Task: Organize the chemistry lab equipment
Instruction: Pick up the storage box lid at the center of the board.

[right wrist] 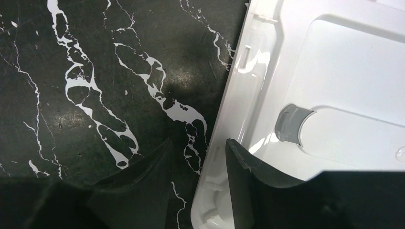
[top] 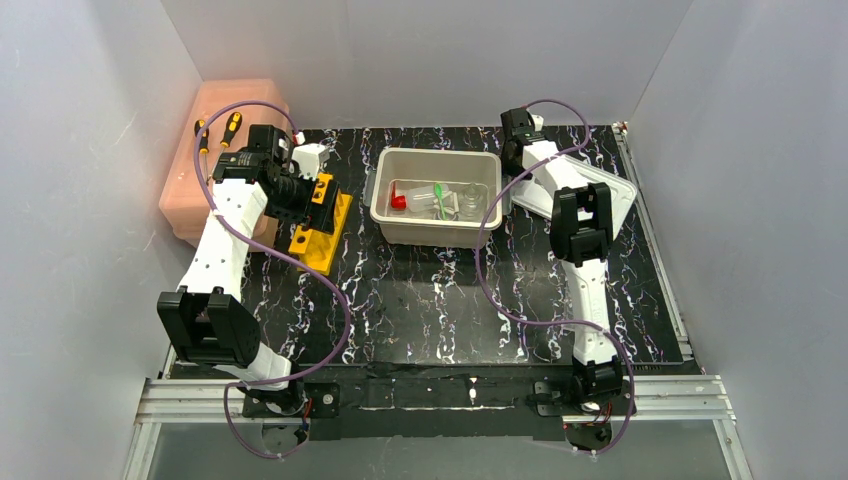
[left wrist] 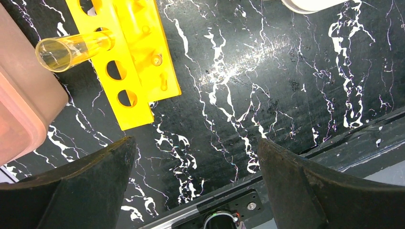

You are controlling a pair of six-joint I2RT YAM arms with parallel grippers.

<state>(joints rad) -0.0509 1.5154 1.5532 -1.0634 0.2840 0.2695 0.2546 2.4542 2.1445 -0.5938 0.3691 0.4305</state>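
No text, label, brand, no. or sign can be read in any view.
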